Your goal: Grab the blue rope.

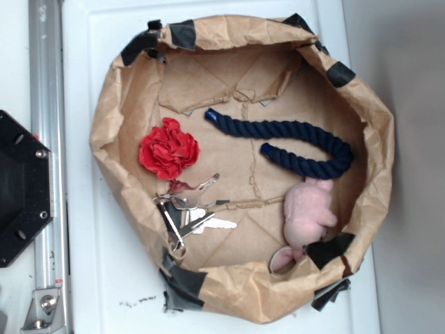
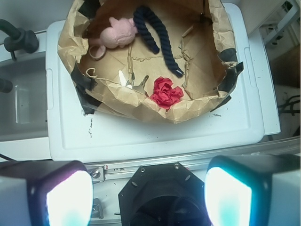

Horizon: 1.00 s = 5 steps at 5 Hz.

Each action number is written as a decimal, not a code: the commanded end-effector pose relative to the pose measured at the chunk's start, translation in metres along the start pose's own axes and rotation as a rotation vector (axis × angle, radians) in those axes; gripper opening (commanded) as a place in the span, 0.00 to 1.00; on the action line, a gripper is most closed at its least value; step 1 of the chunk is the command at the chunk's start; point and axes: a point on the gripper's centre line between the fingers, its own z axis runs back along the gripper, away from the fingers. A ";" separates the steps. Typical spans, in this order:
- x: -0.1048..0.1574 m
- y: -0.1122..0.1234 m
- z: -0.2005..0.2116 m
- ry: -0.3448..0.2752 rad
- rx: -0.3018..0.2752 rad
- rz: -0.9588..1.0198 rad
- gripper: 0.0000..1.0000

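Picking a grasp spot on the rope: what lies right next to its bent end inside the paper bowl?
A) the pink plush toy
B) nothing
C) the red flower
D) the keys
A: the blue rope hooks back at its right end, just above the pink plush toy; the red flower and keys lie farther left.

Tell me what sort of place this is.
Probably a robot lab workstation, not a home: a taped brown paper bin on a white plastic surface, beside a metal rail, holding test objects like the blue rope and keys.
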 end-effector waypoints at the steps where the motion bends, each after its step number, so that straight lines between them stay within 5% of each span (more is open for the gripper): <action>1: 0.000 0.000 0.000 0.000 0.000 0.000 1.00; 2: 0.047 0.016 -0.031 -0.032 0.013 0.000 1.00; 3: 0.096 0.022 -0.061 -0.134 0.033 -0.075 1.00; 5: 0.145 0.033 -0.163 -0.078 0.118 -0.231 1.00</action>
